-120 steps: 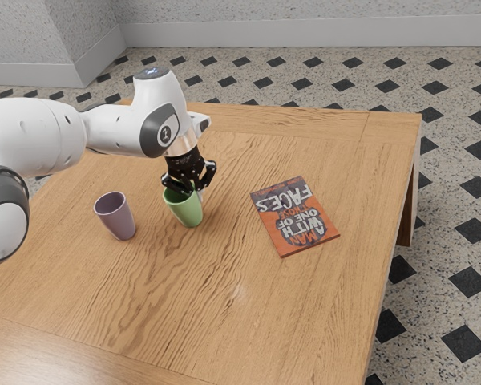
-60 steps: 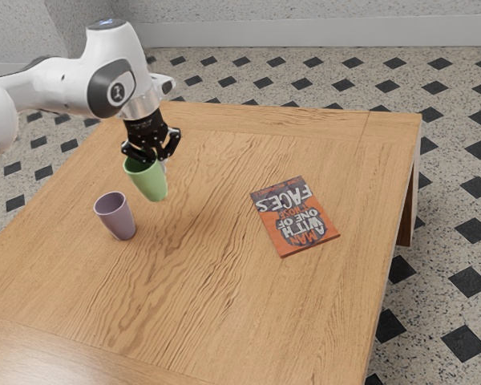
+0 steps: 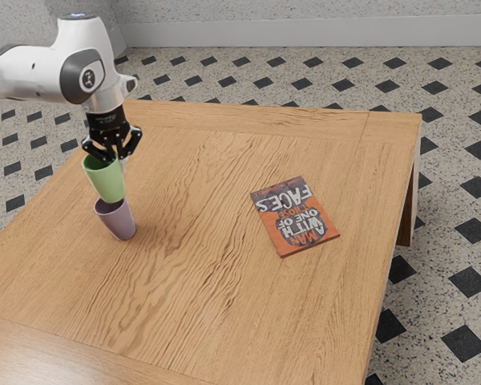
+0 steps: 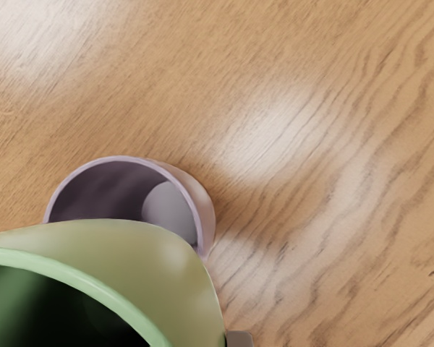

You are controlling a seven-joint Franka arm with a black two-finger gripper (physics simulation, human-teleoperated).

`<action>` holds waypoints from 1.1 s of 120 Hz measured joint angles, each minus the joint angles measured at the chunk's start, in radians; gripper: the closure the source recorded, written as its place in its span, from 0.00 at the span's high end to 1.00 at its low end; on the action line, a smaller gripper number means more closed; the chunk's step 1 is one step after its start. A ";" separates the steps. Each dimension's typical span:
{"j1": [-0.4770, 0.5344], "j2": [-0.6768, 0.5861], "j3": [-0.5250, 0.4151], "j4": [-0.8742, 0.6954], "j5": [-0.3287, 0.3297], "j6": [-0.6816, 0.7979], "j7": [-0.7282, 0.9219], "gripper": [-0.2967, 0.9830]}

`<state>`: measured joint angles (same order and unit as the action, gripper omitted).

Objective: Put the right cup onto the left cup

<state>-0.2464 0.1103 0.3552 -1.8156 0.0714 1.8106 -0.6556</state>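
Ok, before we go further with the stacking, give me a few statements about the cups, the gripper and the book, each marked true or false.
1. The black two-finger gripper holds the green tapered cup at its rim. True.
2. The green cup is upside down. False: its open end faces up, toward the gripper.
3. The purple tapered cup stands on the wooden table, mouth up. True.
4. The green cup is fully nested inside the purple cup. False: most of its body shows above the purple cup's rim.
5. The orange and grey book lies between the two cups. False: it lies apart from both, toward the exterior view's right.
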 joint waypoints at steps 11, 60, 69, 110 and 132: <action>0.021 0.006 0.000 0.003 -0.004 -0.001 -0.001 0.16; 0.041 0.042 0.000 0.004 -0.018 0.021 -0.005 0.16; 0.042 0.045 0.001 0.003 -0.022 0.026 -0.006 0.16; 0.049 0.046 0.006 -0.014 -0.042 0.045 -0.007 0.16; 0.055 0.046 0.007 -0.030 -0.053 0.064 -0.008 0.16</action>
<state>-0.1912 0.1567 0.3625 -1.8457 0.0183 1.8742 -0.6633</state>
